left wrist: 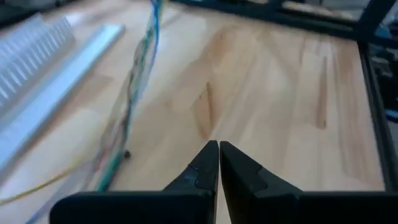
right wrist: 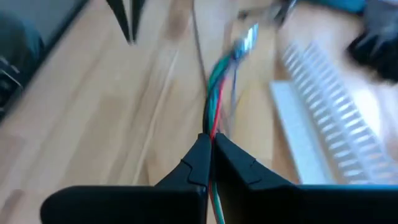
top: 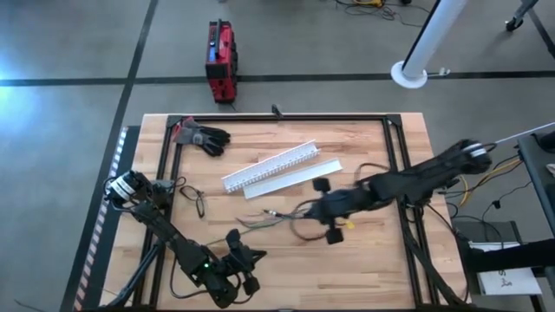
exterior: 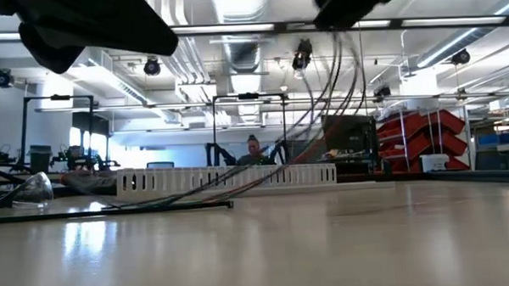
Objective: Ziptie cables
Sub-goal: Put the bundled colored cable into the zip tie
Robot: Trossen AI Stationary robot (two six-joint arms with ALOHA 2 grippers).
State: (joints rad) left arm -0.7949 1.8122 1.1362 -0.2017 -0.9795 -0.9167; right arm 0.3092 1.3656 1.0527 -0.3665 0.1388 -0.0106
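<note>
Right wrist view shows the cables (right wrist: 216,93) pinched between the fingers of my right claw (right wrist: 211,144), the bunch trailing away over the bench (right wrist: 124,112) beside the white slotted channel (right wrist: 329,118). My left claw (left wrist: 219,152) is closed on nothing near the bench's front edge, well apart from them

In your low view, both arms are cut off at the top edge. The cables (right wrist: 214,93) blur beyond the right gripper (right wrist: 211,144), so you can't see their far ends.
</note>
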